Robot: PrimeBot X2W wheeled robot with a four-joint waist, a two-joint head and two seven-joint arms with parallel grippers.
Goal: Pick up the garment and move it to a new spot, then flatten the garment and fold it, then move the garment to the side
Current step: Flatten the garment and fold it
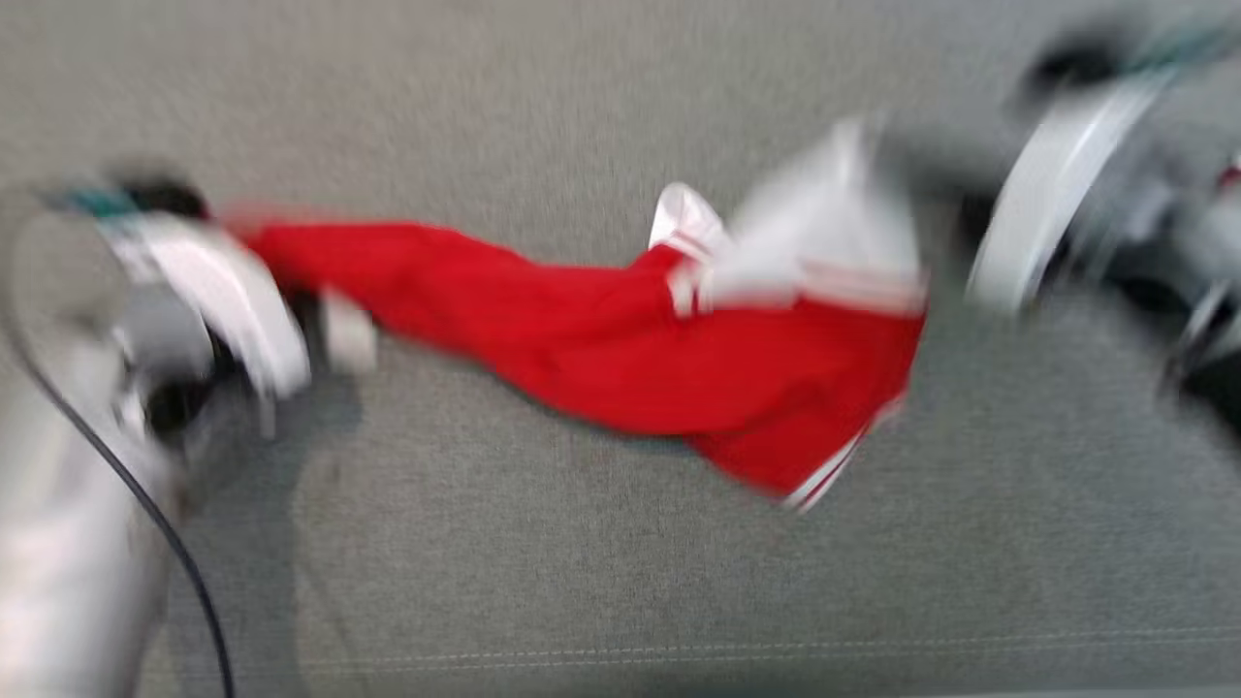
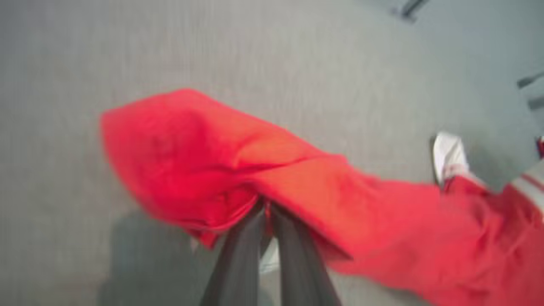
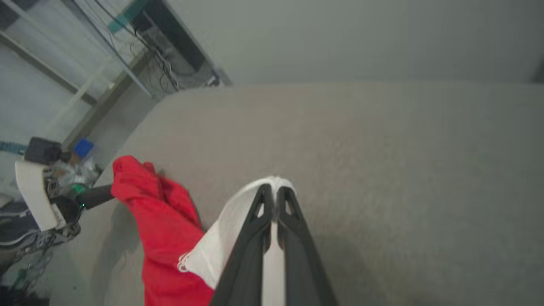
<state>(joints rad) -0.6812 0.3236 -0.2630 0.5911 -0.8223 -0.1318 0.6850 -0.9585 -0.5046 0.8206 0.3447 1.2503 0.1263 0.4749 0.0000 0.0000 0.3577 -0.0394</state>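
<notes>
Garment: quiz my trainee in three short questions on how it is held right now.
1. True or false: the left gripper is shut on the red end of the garment.
2. What does the right gripper pinch? A) red cloth B) white cloth C) nothing
3. Fill in: the surface under the garment is ___ in colour.

Key: 1 true; 2 B; 3 grey.

Long dark-fingered left hand [image 2: 264, 207] and right hand [image 3: 272, 190] each rise from bottom centre, fingers pinched together on the red-and-white fabric garment [image 1: 630, 334].
</notes>
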